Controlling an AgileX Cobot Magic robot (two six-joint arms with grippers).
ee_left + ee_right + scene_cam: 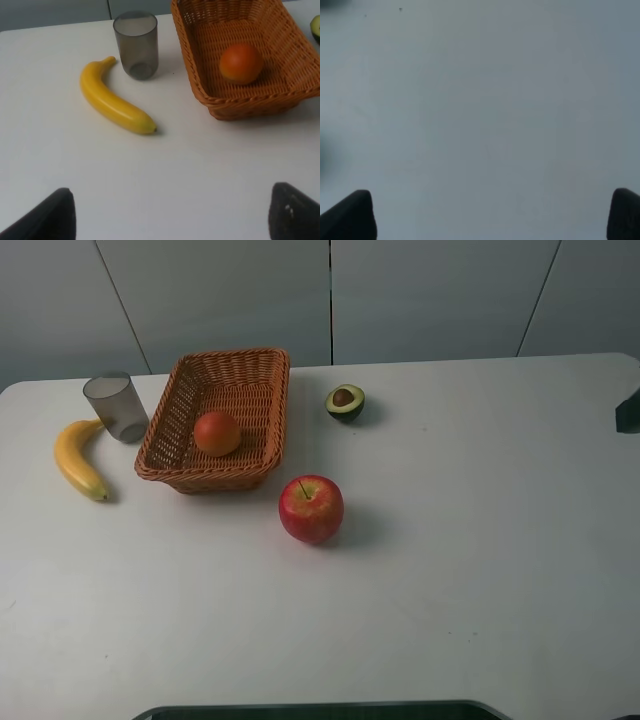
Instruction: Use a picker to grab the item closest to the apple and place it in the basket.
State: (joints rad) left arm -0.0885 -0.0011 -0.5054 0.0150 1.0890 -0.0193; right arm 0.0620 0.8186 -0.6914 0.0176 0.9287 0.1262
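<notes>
One white table (pixel 480 570) meets grey wall panels (pixel 430 295) behind.

avocado (pixel 316 27) cut by left wrist frame edge, right wrist view blurred, only jaw tips showing

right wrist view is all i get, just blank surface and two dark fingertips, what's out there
Observer: The high camera shows a red apple near the middle of the white table.
Operator: basket got anything in it
Observer: Yes, an orange fruit already lies inside the wicker basket.
Operator: anything else loose
Observer: A halved avocado lies on the table behind the apple, apart from the basket.
Operator: and left of the basket
Observer: A banana and a grey cup, close together.
</notes>
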